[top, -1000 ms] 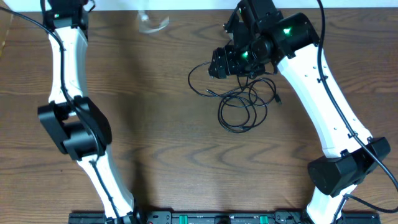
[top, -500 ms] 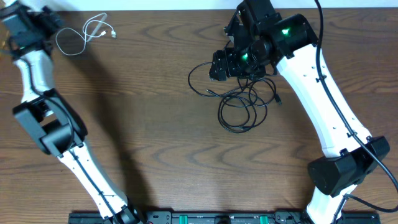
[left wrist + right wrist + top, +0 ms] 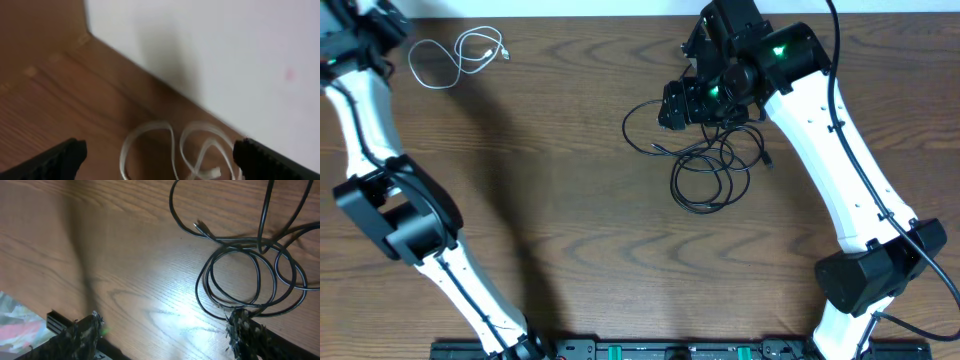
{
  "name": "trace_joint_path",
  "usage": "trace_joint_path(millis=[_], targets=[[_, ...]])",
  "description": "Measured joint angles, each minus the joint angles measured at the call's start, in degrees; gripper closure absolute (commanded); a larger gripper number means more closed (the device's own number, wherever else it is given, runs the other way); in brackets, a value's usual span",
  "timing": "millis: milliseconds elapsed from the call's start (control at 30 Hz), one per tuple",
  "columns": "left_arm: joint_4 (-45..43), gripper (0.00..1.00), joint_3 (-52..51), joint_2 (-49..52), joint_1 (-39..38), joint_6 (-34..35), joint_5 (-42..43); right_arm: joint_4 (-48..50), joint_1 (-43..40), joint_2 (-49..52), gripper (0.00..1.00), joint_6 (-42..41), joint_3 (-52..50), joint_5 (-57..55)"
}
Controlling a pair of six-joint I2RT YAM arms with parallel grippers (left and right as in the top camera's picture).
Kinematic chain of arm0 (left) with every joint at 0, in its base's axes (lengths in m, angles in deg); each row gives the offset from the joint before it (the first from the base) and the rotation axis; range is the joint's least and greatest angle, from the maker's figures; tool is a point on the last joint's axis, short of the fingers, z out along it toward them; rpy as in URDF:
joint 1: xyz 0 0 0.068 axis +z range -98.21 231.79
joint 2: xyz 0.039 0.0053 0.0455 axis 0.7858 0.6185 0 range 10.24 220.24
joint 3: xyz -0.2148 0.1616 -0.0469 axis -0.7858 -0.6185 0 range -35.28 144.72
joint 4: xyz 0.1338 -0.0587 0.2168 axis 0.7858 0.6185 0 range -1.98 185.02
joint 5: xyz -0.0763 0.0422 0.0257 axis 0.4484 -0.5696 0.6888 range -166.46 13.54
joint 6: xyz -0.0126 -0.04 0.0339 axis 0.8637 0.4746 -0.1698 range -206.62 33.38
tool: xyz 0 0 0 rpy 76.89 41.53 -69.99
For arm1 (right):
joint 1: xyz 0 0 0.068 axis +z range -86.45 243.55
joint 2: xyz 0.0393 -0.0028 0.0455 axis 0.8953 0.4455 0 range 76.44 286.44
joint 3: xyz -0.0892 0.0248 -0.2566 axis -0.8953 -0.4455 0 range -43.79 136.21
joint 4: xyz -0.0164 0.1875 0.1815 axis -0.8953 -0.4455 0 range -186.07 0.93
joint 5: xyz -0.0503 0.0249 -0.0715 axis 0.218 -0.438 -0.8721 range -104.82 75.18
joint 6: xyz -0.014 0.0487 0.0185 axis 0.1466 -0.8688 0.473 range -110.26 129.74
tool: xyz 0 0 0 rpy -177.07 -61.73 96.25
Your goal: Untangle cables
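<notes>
Overhead, a short white cable [image 3: 455,58] is seen lying alone at ten o'clock on the bench [image 3: 570,210], framed by the wide-open, empty left gripper [image 3: 157,150]. Black cables [image 3: 705,165] are looped together at two o'clock beneath the right gripper [image 3: 164,322], likewise spread open and empty. A single outer strand is probably best pinched near its plug and drawn clear slowly, so no loop is tightened.
</notes>
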Motion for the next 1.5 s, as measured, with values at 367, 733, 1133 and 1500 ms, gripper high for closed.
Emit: trace_joint_path(millis=[367, 733, 1133, 1500], targets=[[3.5, 0.93, -0.3, 9.3, -10.3, -13.2, 0.2, 0.2, 0.0, 0.0, 0.2, 0.0, -1.2, 0.0], [4.2, 0.92, -0.3, 15.1, -10.4, -13.8, 0.2, 2.8, 0.0, 0.0, 0.2, 0.0, -5.7, 0.0], [2.4, 0.92, -0.2, 15.8, -9.9, -13.8, -4.7, 3.6, 0.0, 0.0, 0.19, 0.0, -6.5, -0.1], [-1.0, 0.93, -0.2, 15.9, -0.8, -16.7, -13.0, 3.7, 0.0, 0.0, 0.19, 0.0, -6.5, -0.1]])
